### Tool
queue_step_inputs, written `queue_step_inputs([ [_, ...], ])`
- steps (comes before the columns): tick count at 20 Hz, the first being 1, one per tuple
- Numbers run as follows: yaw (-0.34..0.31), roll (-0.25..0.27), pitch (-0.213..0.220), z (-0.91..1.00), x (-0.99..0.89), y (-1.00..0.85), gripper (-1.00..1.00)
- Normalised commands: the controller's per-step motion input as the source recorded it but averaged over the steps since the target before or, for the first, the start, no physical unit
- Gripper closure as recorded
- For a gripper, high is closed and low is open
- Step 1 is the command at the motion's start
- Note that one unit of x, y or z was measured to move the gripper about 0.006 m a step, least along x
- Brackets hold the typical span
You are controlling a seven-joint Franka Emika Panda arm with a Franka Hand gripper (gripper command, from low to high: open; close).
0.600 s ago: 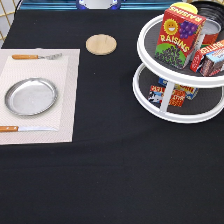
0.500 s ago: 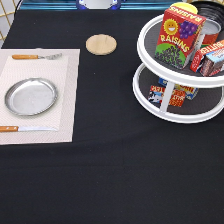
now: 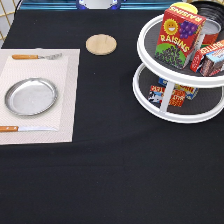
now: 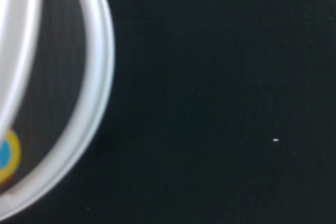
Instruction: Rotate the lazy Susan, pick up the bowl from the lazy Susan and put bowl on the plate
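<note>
At the right of the exterior view stands the lazy Susan (image 3: pixel 150 97), a white two-tier turntable with dark shelves and a white post at the front rim. On its upper tier a red raisins box (image 3: pixel 179 36) stands upright toward the front, with another red carton (image 3: pixel 212 56) lying just beside it to the right. Behind these, at the frame's upper right corner, the black bowl (image 3: pixel 210 11) sits on the same upper tier, mostly hidden by the boxes. More small cartons (image 3: pixel 169 94) lie on the lower tier behind the post. At the left of the frame a pale placemat (image 3: pixel 67 100) carries the silver plate (image 3: pixel 31 96), with nothing on it; a fork (image 3: pixel 37 56) lies above the plate and a knife (image 3: pixel 22 128) below it. A small wooden disc (image 3: pixel 101 44) rests on the black tablecloth (image 3: pixel 110 175) near the top centre. No gripper shows in this view, so whether the claw is wide or narrow cannot be told.

The wrist view shows the turntable's white rim (image 4: pixel 94 115) curving along the left edge, with black cloth filling the rest.
</note>
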Motion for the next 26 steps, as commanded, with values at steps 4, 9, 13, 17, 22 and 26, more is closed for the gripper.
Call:
queue_step_inputs([
  [4,0.000,0.146,0.017,0.24,0.58,0.29,-1.00],
  [9,0.000,0.032,0.013,0.16,0.71,0.55,-1.00],
  [13,0.000,0.000,0.042,0.13,0.79,0.63,-1.00],
  [17,0.000,0.030,0.028,0.08,0.67,0.52,-1.00],
  [22,-0.004,0.138,0.056,0.01,0.57,0.25,-1.00],
  [26,-0.030,0.253,0.016,-0.15,0.26,-0.03,-1.00],
])
